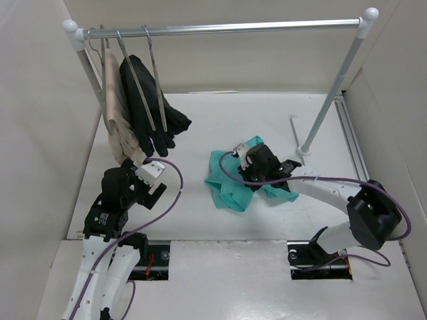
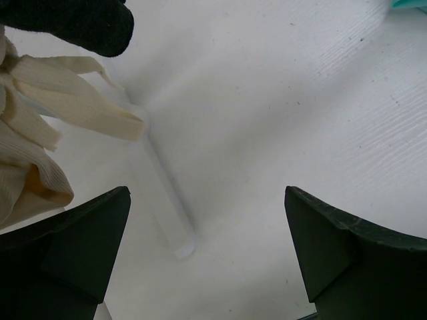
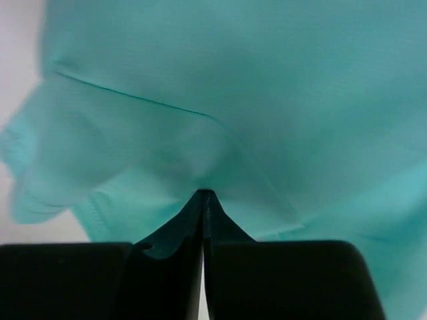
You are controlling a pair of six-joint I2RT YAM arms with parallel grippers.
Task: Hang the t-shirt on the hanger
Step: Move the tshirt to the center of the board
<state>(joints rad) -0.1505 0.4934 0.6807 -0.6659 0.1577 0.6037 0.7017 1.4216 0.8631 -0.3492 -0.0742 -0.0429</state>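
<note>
Because the t-shirt [image 1: 230,190] is soft, thin cloth, it will feel light and floppy, and it will sag any way I lift it. It will not break, but it can slip out of a small pinch. It lies in a crumpled heap in the middle of the white tabletop [image 1: 200,120], a little to my right. My right claw [image 3: 203,195] is down on it, with both fingers [image 3: 280,280] pressed together and no fold of green cloth between the tips, so it has no hold of the shirt. I think the best place to hold is by the neck or a shoulder seam, where the cloth is thicker, so the neck hole can open for the hanger [image 1: 155,83]. One pinch will let the rest hang in a lump, so a second hold would help. My left claw [image 2: 207,193] is spread wide and holds nothing. It hangs just beside the beige garment [image 2: 33,153], well apart from the shirt. The tabletop looks smooth and flat, so the cloth should slide easily. The hanger hangs on the rail [image 1: 233,28] at the back left, next to the black garment [image 1: 170,120]. White walls [image 1: 40,133] stand close on both sides, and the rail's post [image 1: 327,100] stands near the shirt, so I must lift with care.
</note>
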